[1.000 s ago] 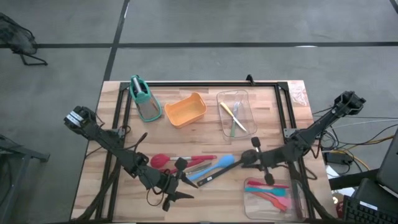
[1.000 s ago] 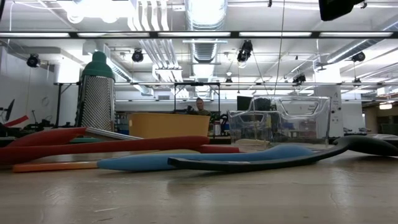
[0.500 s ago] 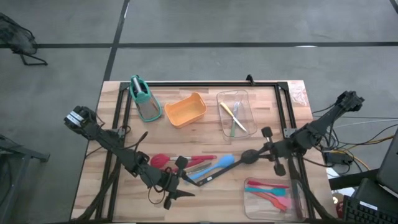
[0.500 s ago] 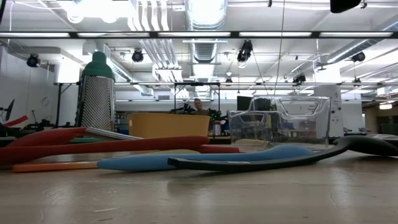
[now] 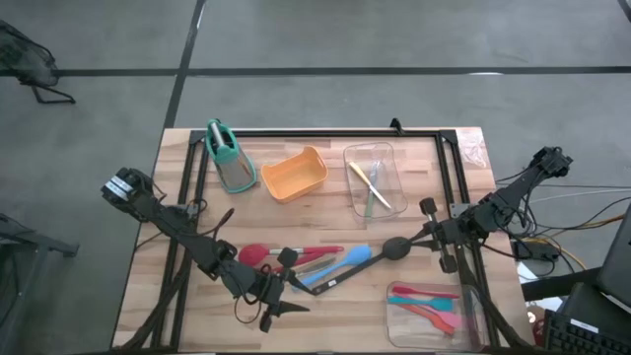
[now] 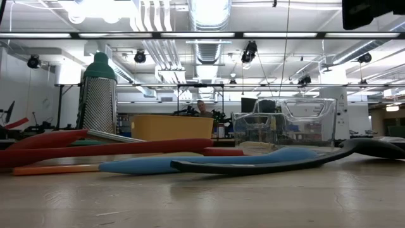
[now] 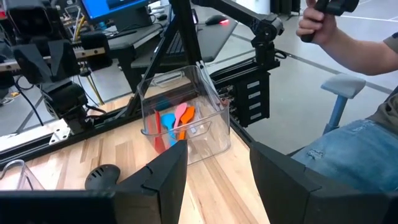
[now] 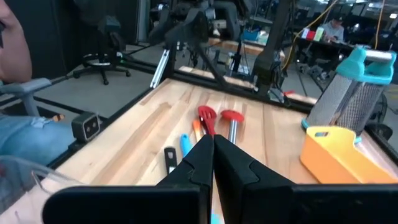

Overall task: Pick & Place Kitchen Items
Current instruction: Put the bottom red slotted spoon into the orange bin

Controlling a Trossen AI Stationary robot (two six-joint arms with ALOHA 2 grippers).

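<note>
L end effector (image 5: 279, 298) spread, empty, over desk (image 5: 325, 212) front beside utensils (image 5: 315, 264). R end effector (image 8: 213, 154) pressed together, empty, near black ladle (image 5: 394, 248).

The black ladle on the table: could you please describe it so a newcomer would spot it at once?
Start at the wooden table and find the loose cluster of utensils near its front edge. The black ladle lies at the cluster's right end, beside a blue spatula. It is the only all-black utensil, with a round bowl.

Black ladle (image 7: 102, 176) handle hidden behind the left gripper's (image 7: 217, 180) fingers, utensils in the clear tray (image 7: 205, 134) beyond the jaws overlapping, perhaps three or four, person (image 7: 367, 68) cut off at the frame edge.
</note>
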